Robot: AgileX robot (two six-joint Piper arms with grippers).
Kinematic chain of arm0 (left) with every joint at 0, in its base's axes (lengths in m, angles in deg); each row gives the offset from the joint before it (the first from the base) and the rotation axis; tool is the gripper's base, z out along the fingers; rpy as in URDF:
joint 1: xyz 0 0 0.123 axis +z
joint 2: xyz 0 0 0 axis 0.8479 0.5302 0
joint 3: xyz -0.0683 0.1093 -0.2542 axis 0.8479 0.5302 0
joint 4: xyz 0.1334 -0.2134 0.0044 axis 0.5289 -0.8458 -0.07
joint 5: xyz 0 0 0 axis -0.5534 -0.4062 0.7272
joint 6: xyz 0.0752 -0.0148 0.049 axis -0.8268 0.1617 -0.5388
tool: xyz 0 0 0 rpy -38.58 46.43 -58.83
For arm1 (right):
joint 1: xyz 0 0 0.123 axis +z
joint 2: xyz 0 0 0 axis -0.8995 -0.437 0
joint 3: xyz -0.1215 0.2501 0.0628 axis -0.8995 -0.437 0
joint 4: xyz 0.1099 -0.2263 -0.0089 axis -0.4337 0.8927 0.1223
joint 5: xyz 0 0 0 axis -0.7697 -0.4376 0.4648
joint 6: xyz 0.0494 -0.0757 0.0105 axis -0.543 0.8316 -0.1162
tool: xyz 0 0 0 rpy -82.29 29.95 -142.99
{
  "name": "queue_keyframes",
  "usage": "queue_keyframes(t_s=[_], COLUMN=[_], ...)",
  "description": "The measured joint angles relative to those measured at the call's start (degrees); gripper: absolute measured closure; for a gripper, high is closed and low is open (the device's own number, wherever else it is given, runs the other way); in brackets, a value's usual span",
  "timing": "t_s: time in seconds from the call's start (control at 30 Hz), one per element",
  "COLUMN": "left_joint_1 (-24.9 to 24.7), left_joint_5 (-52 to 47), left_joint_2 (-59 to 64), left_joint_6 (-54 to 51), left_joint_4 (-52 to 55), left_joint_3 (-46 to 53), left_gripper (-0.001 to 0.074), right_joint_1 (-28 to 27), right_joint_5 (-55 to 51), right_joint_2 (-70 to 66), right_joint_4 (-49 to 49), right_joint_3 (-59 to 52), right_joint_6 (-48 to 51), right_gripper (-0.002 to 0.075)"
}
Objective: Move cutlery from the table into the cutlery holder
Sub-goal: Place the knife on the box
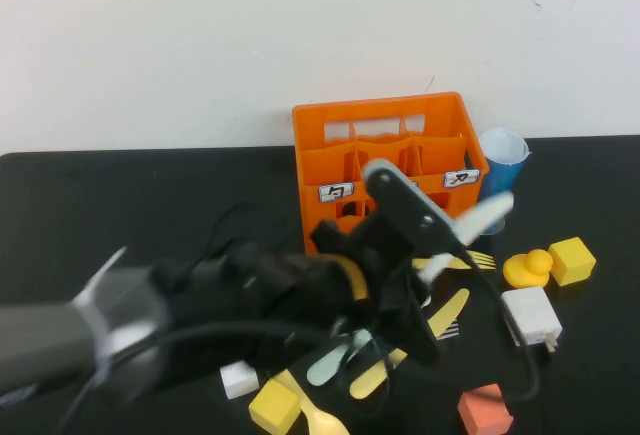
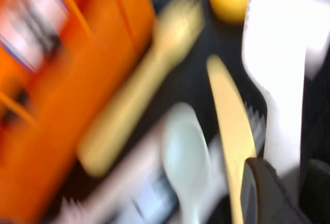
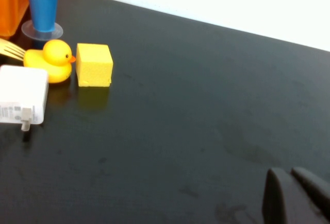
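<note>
The left gripper (image 1: 440,265) hung just near of the crate (image 1: 385,160), pinching a white knife (image 1: 485,215). The right gripper (image 3: 296,195), pressed together, sat parked right. Other cutlery (image 1: 440,320) lay below; the tilted knife might strike the crate's rim.

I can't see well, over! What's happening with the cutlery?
Left gripper shut on white knife near cutlery holder. Right gripper shut over table. Nothing blocking.

Glossy orange plastic cutlery holder (image 1: 385,150) on matt black table (image 1: 130,205).
</note>
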Motion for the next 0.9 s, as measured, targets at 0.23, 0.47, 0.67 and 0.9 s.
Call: queue_keyframes(t_s=[0.23, 0.47, 0.67, 0.9], left_joint_1=[1.57, 5.91, 8.02, 8.16], left_joint_5=[30.57, 45.89, 54.61, 54.84], left_joint_2=[-5.78, -5.88, -3.44, 2.25], left_joint_6=[0.14, 7.48, 9.56, 10.2], left_joint_4=[-0.77, -0.77, -0.16, 0.11], left_joint_3=[13.71, 15.58, 15.58, 10.8], left_gripper=[0.0612, 0.0612, 0.0612, 0.0612], right_joint_1=[0.0, 0.0, 0.0, 0.0], right_joint_5=[0.0, 0.0, 0.0, 0.0], right_joint_2=[0.0, 0.0, 0.0, 0.0], right_joint_4=[0.0, 0.0, 0.0, 0.0], right_joint_3=[0.0, 0.0, 0.0, 0.0], right_joint_6=[0.0, 0.0, 0.0, 0.0], right_gripper=[0.0729, 0.0729, 0.0729, 0.0729])
